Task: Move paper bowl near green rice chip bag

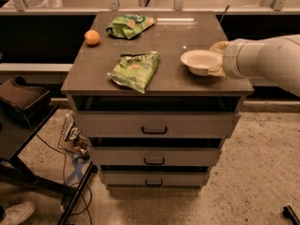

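Now our tool (216,59) meets the paper bowl (199,61) at the surface's (173,36) right edge; whether it grips, we cannot tell.

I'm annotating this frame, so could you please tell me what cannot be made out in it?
In the camera view:
- The paper bowl: its right rim is hidden behind the gripper.
- The gripper, at that rim: largely covered by the white wrist of the arm, so its grip is unclear.
- The arm: cut off by the right edge.
- The green rice chip bag, at the back: lettering too small to read.
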